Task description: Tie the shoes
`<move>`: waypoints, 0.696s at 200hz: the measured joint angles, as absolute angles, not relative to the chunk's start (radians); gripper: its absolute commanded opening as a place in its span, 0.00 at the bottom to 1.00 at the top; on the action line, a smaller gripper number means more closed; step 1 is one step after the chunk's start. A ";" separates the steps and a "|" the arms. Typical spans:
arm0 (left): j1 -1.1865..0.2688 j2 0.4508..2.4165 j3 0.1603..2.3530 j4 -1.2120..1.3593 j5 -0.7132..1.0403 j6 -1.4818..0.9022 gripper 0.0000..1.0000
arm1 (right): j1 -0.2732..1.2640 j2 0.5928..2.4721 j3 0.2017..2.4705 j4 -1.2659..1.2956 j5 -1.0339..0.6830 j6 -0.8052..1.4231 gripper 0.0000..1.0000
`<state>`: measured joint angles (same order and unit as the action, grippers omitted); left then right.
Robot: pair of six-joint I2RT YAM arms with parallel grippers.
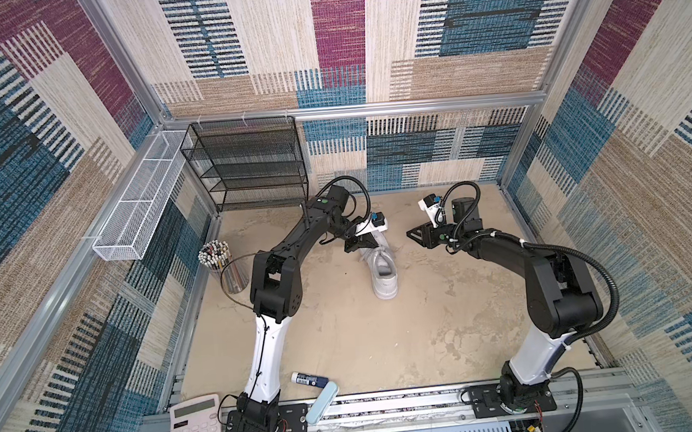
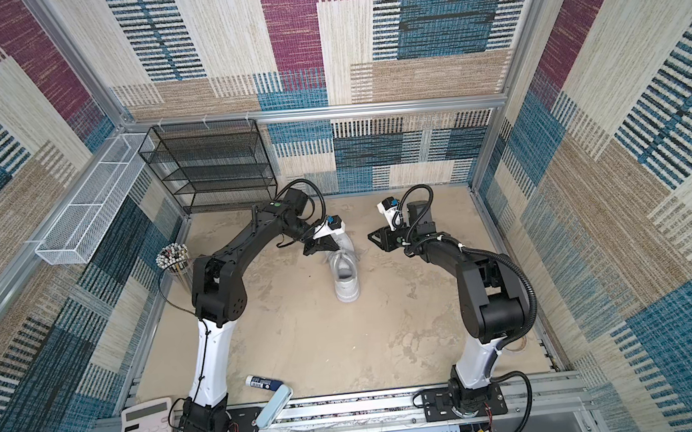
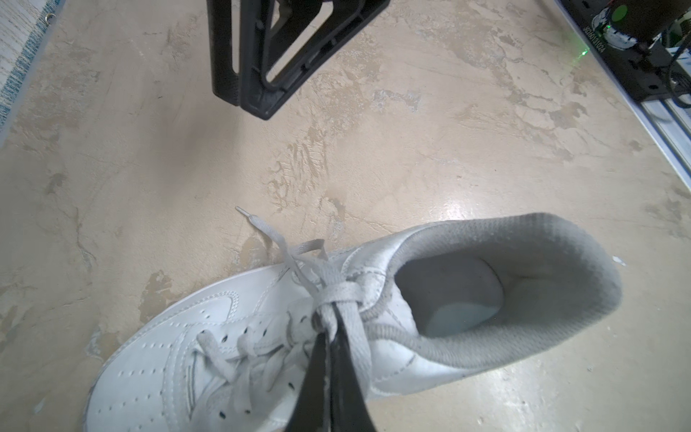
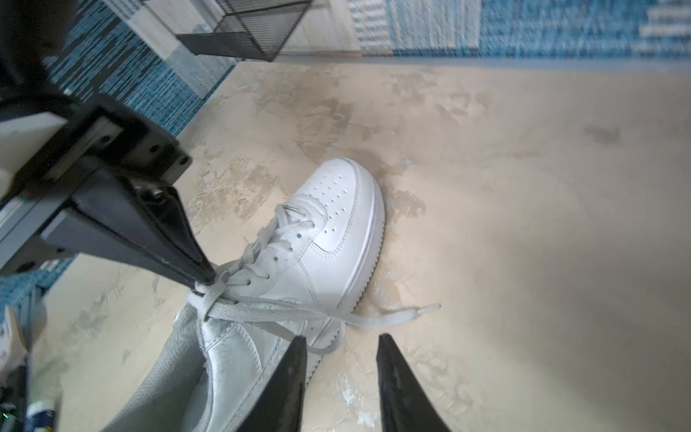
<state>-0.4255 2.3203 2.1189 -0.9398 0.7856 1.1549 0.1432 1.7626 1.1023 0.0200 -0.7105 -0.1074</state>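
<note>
The left claw [image 3: 326,333] pinches the laces [image 3: 338,293] of the white shoe [image 3: 157,355]; the right claw [image 4: 341,359] is spread apart near it

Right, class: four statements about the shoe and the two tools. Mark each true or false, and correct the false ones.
1. The left tool is shut on the laces at the knot. True.
2. The right tool grips the heel of the shoe. False: it is open, holds nothing and is off the shoe.
3. The shoe lies on its side. False: it stands on its sole on the table.
4. One lace end lies loose on the table beside the shoe. True.
</note>
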 measured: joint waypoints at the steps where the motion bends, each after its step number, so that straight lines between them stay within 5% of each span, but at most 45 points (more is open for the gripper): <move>1: -0.426 2.320 2.119 -0.940 0.786 1.155 0.00 | 0.143 1.764 1.103 0.022 -0.716 -0.117 0.35; 139: -0.417 2.323 2.111 -0.940 0.799 1.173 0.00 | 0.249 1.851 1.188 -0.103 -0.792 -0.637 0.34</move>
<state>-0.4168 2.3230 2.1113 -0.9398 0.7986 1.1732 0.2493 1.8511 1.1881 -0.1028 -0.7921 -0.6373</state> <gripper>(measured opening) 0.049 0.339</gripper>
